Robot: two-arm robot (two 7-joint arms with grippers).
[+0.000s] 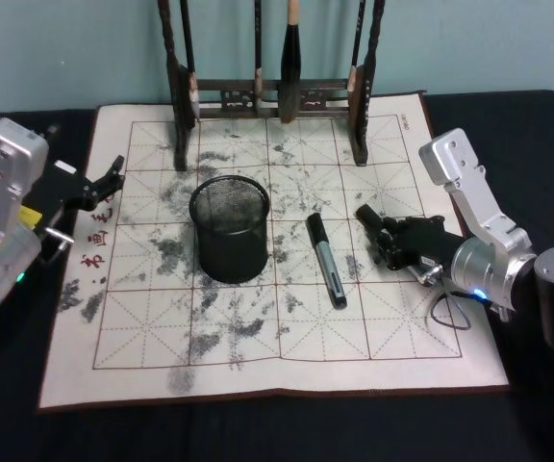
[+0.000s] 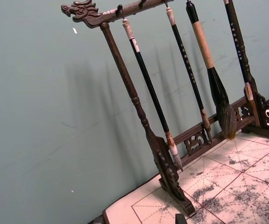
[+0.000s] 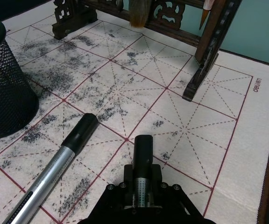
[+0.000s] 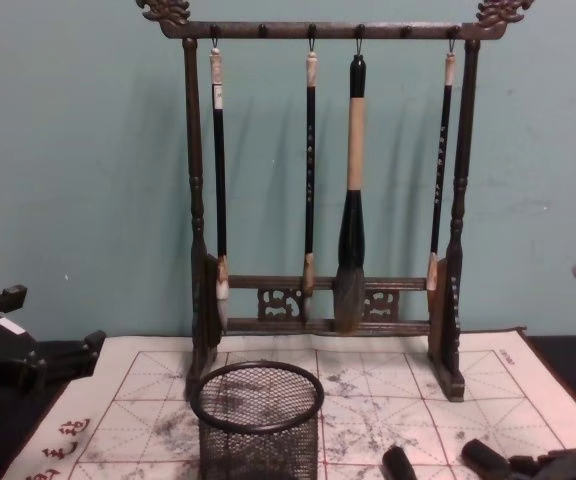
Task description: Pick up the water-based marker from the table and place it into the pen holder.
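- one water-based marker (image 1: 325, 262) with a silver barrel and black cap lies flat on the mat, not in the holder. it sits between the pen holder and the right gripper, apart from both.
- one pen holder (image 1: 224, 255), a black wire-mesh cup, stands upright near the middle of the mat, to the left of the marker. nothing shows inside it.
- one right gripper (image 1: 373, 229) rests low over the mat just beside the marker's capped end. it grasps a second marker, also with a silver barrel and black cap.
- one left gripper (image 1: 107, 181) hovers at the mat's left edge, well apart from the marker, released and empty, with its prongs spread.
- one dark wooden brush rack (image 4: 195, 200) stands at the far edge of the mat, behind the holder.
- four calligraphy brushes (image 4: 353, 150) hang from it, three thin and one thick.
- one ink-stained grid practice mat (image 1: 258, 366) covers the black table (image 1: 258, 433).
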